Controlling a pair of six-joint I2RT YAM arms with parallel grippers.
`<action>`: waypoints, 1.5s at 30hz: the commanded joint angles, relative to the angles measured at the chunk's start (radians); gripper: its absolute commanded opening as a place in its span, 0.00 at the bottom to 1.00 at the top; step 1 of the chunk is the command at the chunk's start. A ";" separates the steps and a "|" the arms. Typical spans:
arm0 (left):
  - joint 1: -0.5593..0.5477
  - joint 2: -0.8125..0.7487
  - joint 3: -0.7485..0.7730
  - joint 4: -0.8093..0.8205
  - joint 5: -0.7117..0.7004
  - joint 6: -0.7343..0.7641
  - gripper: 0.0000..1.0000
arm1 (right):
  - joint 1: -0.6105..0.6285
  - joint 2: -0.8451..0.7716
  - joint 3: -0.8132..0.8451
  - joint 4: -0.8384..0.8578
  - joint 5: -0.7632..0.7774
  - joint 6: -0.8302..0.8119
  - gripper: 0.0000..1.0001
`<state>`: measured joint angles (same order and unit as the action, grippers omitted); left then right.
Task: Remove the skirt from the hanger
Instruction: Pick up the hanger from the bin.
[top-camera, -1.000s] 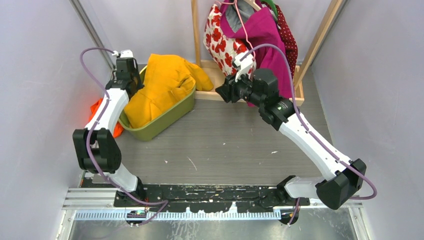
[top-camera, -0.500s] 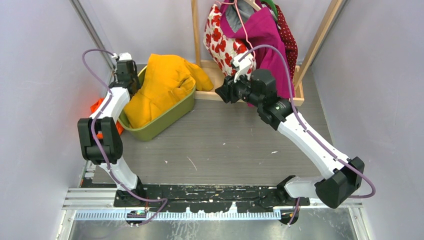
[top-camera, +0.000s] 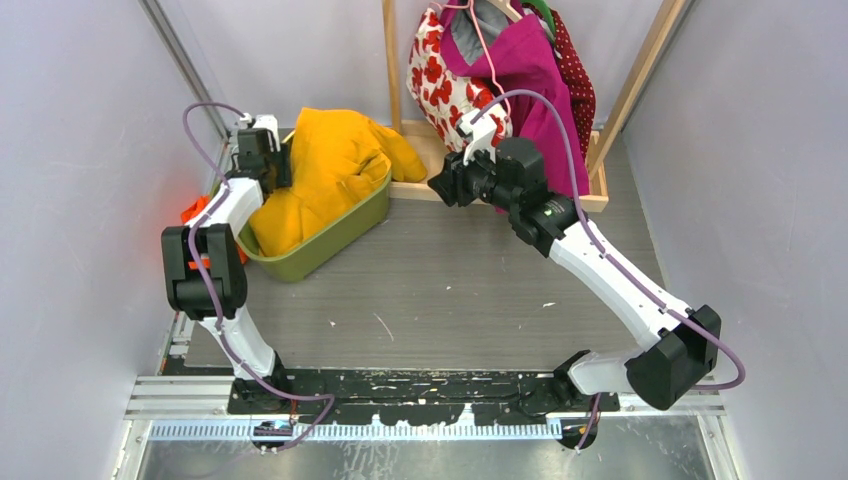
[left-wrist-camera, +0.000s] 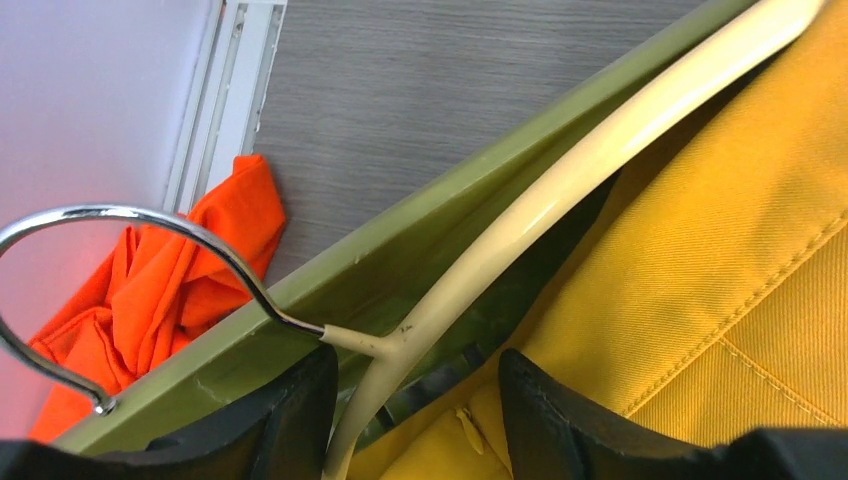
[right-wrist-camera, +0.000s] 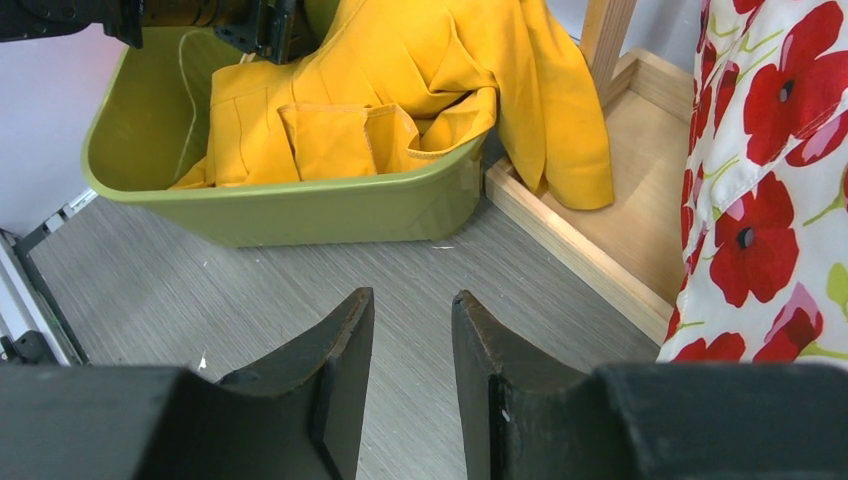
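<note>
Spread left fingers (left-wrist-camera: 560, 425) straddling cream plastic hanger (left-wrist-camera: 560, 190); parted, empty right fingers (right-wrist-camera: 335, 400). Could slip into olive plastic tub (left-wrist-camera: 400, 262), snagging yellow cotton skirt (left-wrist-camera: 720, 250).

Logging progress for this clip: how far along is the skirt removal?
Done: the yellow fabric skirt lies in the olive plastic bin. In hand: the open left gripper straddles the cream plastic hanger, which leans on the bin rim. Left: whether the skirt is fully free is unclear; the right gripper idles open.

No legible text, labels, brands or numbers anywhere (hanger (left-wrist-camera: 600, 152) and green bin (top-camera: 340, 238) at 10 o'clock both unmarked).
</note>
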<state>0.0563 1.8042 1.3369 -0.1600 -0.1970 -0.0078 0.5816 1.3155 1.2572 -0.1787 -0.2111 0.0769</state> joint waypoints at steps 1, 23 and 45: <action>0.011 -0.006 -0.016 0.105 0.031 0.054 0.59 | 0.005 0.000 0.000 0.065 -0.005 -0.003 0.40; 0.005 -0.172 -0.002 0.067 0.033 0.088 0.00 | 0.005 -0.018 -0.038 0.101 -0.012 0.021 0.38; -0.020 -0.691 0.116 0.010 0.206 -0.098 0.00 | 0.030 0.142 0.132 0.164 -0.207 0.177 0.40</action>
<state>0.0521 1.1278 1.4025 -0.3195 -0.0662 0.0238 0.5846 1.3964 1.2556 -0.0902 -0.3222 0.1925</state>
